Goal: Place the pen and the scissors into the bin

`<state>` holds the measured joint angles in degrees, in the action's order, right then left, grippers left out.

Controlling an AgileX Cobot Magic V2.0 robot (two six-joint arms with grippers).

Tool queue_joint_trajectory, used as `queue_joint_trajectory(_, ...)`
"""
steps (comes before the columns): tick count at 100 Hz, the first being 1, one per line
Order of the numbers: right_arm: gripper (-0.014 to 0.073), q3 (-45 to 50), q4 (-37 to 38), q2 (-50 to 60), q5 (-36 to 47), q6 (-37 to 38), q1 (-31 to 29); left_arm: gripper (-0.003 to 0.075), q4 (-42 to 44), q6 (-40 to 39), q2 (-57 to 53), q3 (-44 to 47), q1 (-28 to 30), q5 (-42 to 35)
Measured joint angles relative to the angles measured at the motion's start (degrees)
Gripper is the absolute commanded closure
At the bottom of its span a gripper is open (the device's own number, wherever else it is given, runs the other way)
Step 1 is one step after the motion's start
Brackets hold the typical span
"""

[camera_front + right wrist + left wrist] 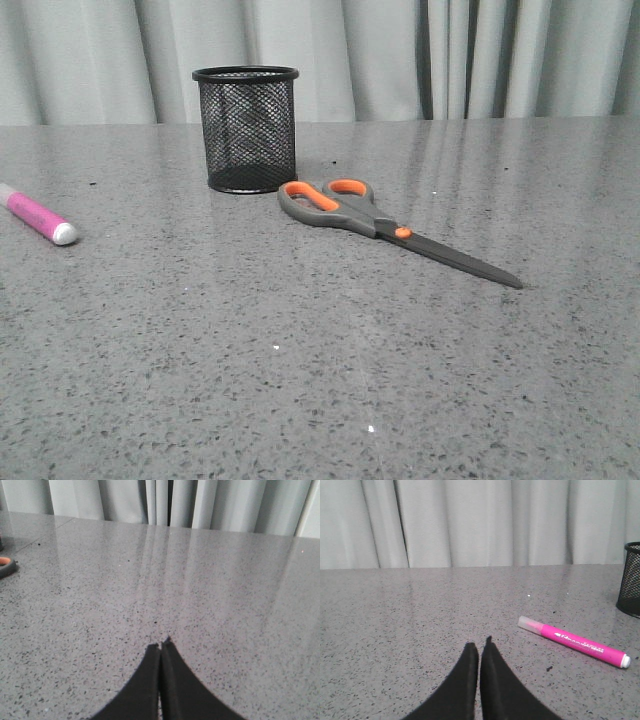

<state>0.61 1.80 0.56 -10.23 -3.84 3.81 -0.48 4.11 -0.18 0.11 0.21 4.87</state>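
The black wire-mesh bin point(246, 128) stands upright at the back of the grey table. The scissors point(372, 223) lie flat just in front of it and to its right, orange-lined loops near the bin, blades pointing front-right. The magenta pen point(38, 217) lies at the table's left edge, partly cut off. In the left wrist view the pen point(574, 641) lies to the right of my left gripper point(480, 644), which is shut and empty; the bin's edge point(630, 579) shows too. My right gripper point(161, 645) is shut and empty; a scissors loop point(7, 566) shows at the frame edge. Neither gripper shows in the front view.
The grey speckled table point(320, 380) runs back to pale curtains point(400, 55) close behind the bin.
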Motion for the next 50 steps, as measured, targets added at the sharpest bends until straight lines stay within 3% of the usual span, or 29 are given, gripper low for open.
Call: queue_joint_trajectory(50,0.0665,0.0,-1.3,0.0,3.4,0.0,0.0,0.0739,-1.4,0.0,0.0,0.0,0.0,0.0)
